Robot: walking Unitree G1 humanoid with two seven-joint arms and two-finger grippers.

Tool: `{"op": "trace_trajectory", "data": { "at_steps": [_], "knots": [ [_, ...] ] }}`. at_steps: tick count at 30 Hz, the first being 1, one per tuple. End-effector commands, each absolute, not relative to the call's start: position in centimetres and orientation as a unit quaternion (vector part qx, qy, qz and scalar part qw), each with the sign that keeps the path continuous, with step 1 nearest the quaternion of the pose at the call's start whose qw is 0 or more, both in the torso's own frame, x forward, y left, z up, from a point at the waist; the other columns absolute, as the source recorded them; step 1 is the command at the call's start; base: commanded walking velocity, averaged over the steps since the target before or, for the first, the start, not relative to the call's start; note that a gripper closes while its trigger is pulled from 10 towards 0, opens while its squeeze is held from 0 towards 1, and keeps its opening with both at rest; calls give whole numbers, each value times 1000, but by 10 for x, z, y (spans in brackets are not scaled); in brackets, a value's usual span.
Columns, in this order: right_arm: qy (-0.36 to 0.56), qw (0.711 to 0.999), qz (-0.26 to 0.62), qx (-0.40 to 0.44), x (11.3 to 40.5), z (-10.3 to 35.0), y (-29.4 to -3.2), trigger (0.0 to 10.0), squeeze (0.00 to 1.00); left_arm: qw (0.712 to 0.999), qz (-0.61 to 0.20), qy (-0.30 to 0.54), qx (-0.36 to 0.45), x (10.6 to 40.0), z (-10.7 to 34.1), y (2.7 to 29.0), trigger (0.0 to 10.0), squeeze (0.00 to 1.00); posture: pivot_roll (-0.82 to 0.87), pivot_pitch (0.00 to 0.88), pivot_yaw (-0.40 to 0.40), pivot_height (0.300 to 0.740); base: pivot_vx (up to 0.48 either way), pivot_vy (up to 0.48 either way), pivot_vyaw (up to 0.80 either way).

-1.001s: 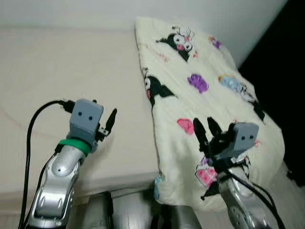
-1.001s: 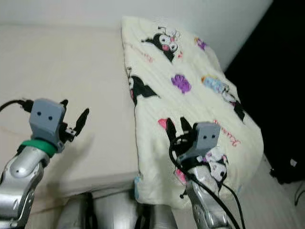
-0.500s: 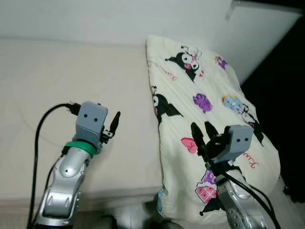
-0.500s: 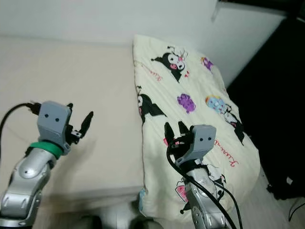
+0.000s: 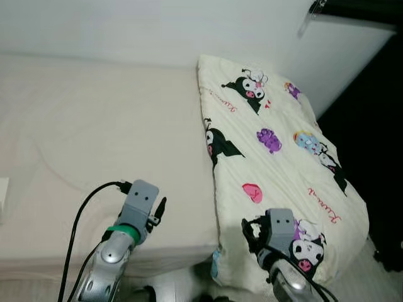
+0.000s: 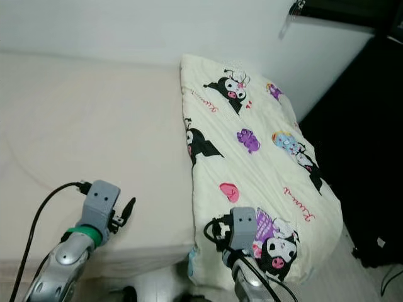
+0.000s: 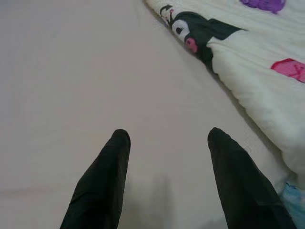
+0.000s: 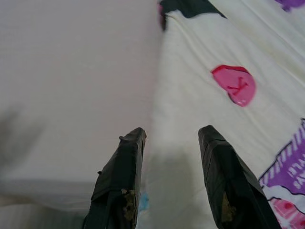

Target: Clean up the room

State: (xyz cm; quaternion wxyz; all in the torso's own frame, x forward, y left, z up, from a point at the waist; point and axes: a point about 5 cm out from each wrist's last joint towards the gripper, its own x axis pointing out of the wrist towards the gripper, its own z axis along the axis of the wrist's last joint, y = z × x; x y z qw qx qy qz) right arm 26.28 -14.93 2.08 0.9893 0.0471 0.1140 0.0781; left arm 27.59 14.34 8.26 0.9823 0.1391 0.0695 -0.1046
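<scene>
quilt [image 5: 277, 157] folded along bed [image 5: 94, 126] right edge | left claw [image 7: 164, 179], right claw [image 8: 169, 179] released, empty, low at front edge

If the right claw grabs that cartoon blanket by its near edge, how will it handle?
The blanket looks soft and quilted, so it will probably sag and trail. It is folded thick, likely bulky yet light. Its corner overhangs the bed, so it may slide off.

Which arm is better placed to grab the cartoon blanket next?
Right, probably. The right gripper is open, right above the blanket's near edge. The left gripper is open over the bare mattress beside it.
</scene>
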Motion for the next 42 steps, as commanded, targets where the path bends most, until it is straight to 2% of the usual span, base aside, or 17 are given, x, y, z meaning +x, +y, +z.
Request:
{"op": "trace_trajectory", "data": {
  "at_steps": [1,21,25,30,34,36,37,38,42],
  "knots": [
    [127,988,73,48,256,14,-153,10000,0,979,-116,87,142,270,72,141,10000,0,78,74,-66,740,-386,0,0],
    [106,991,80,29,261,11,-154,10000,0,979,-112,75,151,273,66,144,10000,0,76,65,-55,740,-396,0,0],
    [105,990,87,26,262,10,-153,10000,0,979,-111,75,152,273,66,144,10000,0,76,65,-55,740,0,0,800],
    [135,983,117,-41,254,-5,-151,10000,0,969,-119,138,165,267,42,156,10000,0,81,46,-53,740,0,0,780],
    [136,983,117,-43,253,-6,-151,10000,0,969,-117,139,166,267,41,157,10000,0,81,46,-53,740,0,0,769],
    [221,966,114,-72,229,-36,-161,10000,0,951,-108,215,191,254,8,177,10000,0,86,19,-57,740,0,0,656],
    [221,966,114,-72,229,-36,-161,10000,0,951,-108,215,191,254,8,177,10000,0,86,19,-57,740,0,0,656],
    [266,958,97,-48,211,-52,-161,10000,0,928,-103,291,209,231,-23,197,10000,0,86,0,-59,740,0,0,663],
    [256,962,85,-30,214,-50,-159,10000,0,921,-80,326,198,214,-38,207,10000,0,80,0,-59,740,0,0,652]
  ]
}}
